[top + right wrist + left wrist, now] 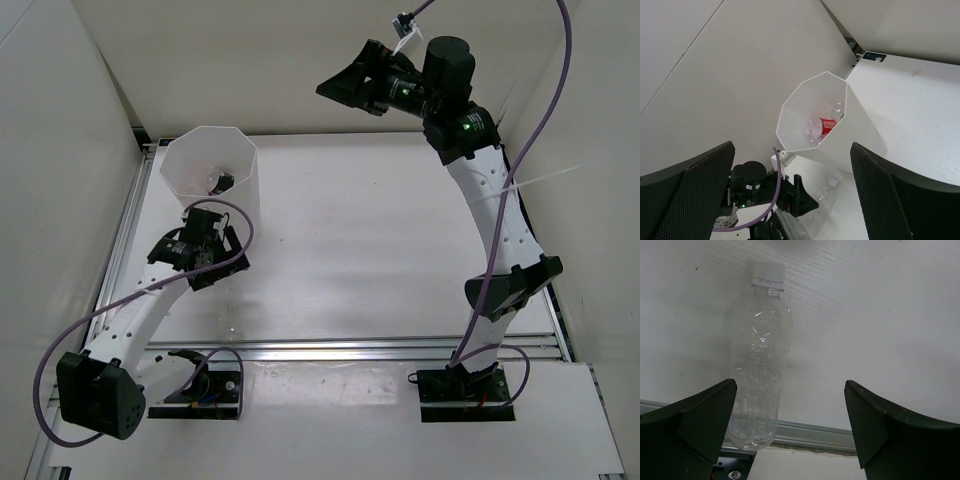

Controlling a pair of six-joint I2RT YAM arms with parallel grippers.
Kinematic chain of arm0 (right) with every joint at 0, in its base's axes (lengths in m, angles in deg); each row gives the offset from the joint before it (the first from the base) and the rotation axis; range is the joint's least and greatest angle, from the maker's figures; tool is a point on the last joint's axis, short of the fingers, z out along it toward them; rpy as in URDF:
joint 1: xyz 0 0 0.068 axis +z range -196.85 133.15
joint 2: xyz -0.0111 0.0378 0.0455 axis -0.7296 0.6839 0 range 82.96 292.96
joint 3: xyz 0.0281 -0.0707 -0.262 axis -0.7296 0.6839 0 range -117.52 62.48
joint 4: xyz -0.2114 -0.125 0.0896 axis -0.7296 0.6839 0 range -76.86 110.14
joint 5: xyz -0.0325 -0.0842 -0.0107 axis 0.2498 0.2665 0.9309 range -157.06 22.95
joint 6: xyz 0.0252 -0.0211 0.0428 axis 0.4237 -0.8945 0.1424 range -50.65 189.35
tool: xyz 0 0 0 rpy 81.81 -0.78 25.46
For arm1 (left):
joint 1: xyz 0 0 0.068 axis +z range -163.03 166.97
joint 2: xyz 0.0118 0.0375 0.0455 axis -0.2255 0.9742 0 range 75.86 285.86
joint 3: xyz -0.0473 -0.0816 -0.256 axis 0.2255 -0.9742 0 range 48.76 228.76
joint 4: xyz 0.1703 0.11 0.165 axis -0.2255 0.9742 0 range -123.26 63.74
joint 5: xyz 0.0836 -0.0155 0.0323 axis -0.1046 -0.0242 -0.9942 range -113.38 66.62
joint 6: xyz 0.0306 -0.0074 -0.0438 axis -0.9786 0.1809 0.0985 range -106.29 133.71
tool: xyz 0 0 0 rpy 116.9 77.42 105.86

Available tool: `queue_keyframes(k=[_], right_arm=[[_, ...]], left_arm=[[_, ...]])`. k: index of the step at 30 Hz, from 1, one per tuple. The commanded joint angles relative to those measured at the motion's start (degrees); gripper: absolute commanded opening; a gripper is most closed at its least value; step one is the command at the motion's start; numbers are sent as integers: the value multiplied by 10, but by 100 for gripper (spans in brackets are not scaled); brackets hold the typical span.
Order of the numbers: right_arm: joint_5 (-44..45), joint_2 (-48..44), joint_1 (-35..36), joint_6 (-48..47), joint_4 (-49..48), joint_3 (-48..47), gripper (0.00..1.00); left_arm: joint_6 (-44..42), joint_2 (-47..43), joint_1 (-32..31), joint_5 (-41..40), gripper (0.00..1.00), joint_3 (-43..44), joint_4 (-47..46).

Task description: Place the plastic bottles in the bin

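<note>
The bin (210, 175) stands at the far left of the table and also shows in the right wrist view (840, 145). Inside it lie a red-labelled bottle (826, 125) and other clear bottles; a dark piece (222, 183) shows in the top view. The plain bottle with the white cap (760, 370) lies on the table, its base near the front rail, and also shows in the right wrist view (827, 190). My left gripper (790, 385) is open just above it, and the bottle lies by the left finger (700, 415). My right gripper (792, 146) is open, empty and raised high at the back (335, 85).
White walls enclose the table on the left, back and right. A metal rail (810, 435) runs along the table's front edge. The left arm's purple cable (150, 290) loops beside the bin.
</note>
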Motion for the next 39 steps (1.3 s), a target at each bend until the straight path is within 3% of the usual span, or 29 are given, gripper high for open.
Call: queue_keyframes(k=[1, 16, 20, 21, 24, 25, 31, 36, 39], right_arm=[[-17, -12, -13, -18, 3, -6, 100], [-73, -34, -93, 5, 19, -6, 100], [-73, -45, -106, 10, 19, 14, 100], [-78, -45, -106, 10, 19, 14, 100], [-78, -51, -112, 10, 19, 28, 100], [-78, -57, -112, 10, 19, 35, 100], [-73, -73, -122, 10, 19, 67, 100], [-73, -73, -127, 15, 19, 73, 100], [-78, -61, -133, 21, 14, 67, 100]], left_arm=[[6, 4, -3, 5, 100, -15, -35], [35, 38, -3, 41, 100, -190, -140], [41, 19, -8, 68, 82, -205, -162], [41, 2, -8, 68, 67, -205, -162], [35, -50, -8, 87, 53, -205, -155], [35, -66, -8, 95, 53, -205, -149], [41, -162, -36, 139, 46, -96, -125], [-7, -148, -49, 105, 46, 133, -98], [-56, -85, -49, 55, 47, 280, -98]])
